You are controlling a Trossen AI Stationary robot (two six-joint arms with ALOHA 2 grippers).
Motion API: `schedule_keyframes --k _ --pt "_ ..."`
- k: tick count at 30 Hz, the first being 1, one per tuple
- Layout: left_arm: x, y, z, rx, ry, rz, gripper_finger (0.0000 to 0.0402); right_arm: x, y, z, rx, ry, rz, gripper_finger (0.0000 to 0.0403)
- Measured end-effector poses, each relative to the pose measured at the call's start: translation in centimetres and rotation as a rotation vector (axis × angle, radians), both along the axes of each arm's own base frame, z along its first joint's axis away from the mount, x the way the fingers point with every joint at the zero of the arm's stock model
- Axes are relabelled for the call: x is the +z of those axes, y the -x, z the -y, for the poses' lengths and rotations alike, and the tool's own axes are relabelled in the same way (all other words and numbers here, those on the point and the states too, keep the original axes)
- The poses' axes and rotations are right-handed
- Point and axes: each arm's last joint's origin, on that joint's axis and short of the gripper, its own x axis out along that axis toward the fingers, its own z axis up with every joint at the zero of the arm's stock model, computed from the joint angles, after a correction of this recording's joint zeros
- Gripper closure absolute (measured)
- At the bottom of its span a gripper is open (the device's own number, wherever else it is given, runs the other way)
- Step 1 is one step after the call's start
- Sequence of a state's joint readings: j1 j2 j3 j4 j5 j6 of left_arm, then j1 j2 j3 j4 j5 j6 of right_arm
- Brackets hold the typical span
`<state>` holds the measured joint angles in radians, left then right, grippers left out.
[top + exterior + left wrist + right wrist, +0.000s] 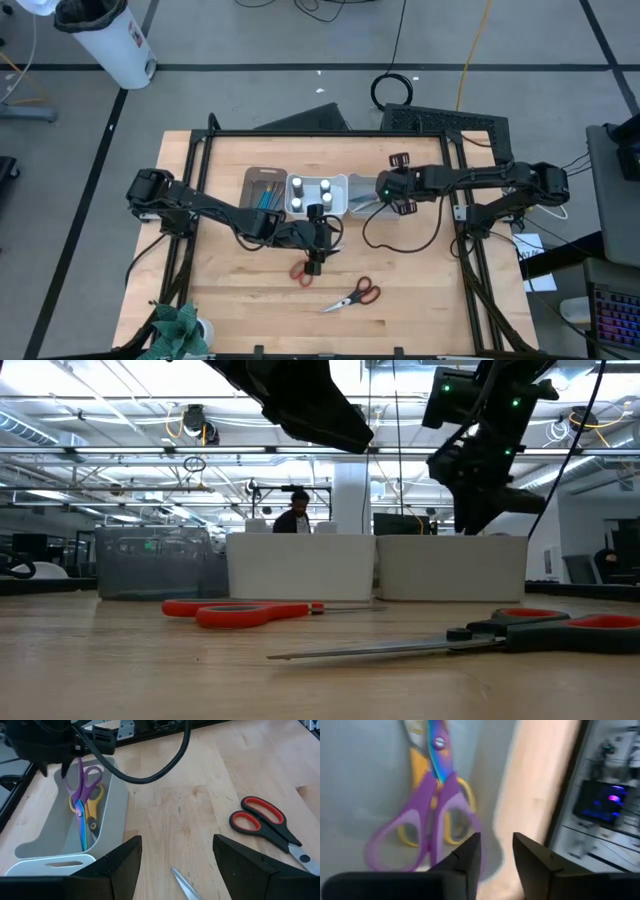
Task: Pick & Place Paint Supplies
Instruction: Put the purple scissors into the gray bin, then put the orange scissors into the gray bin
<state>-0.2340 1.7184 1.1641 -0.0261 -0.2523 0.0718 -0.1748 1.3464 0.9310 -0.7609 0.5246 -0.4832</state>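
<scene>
Over the grey bin [362, 203] at frame centre, I've got the R gripper [383, 192] w/ fingers slightly apart, gripping nothing; the purple scissors [81, 782] stand tilted in that bin against yellow scissors [93, 806]. L gripper [315, 258] hovers lower centre, fingers spread, empty, above red scissors [301, 271]. Red-black scissors [353, 295] lie just right of them. Four bottles [312, 190] sit in the white bin [292, 208].

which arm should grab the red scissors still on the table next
Left. Its open hand hovers right by the nearer red scissors, with the second pair close too. The right hand is over the grey bin, beside the purple scissors, farther away.
</scene>
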Motion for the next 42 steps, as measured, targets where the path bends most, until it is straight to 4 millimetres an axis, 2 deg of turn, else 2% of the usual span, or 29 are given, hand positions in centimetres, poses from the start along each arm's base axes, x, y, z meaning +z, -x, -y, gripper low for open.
schedule_keyframes --k 6,14,33,38,42 --pt "0.0 0.0 0.0 0.0 -0.001 0.0 0.0153 0.3 -0.7 -1.1 -0.022 0.042 0.091 0.026" --pt "0.0 -0.1 -0.6 0.027 0.017 0.001 0.0153 0.4 -1.5 -4.2 -0.034 -0.008 0.23 0.0237" --pt "0.0 -0.4 -2.3 0.08 0.031 0.004 0.0153 0.9 -1.3 -13.3 0.116 -0.181 0.463 0.0247" --pt "-0.1 -0.4 -2.3 0.097 0.075 -0.006 0.0153 1.2 -1.2 -14.9 0.148 -0.229 0.53 0.0251" --pt "-1.1 0.4 -1.7 0.035 0.151 -0.148 0.0153 1.3 -1.1 -15.5 0.161 -0.246 0.545 0.0252"
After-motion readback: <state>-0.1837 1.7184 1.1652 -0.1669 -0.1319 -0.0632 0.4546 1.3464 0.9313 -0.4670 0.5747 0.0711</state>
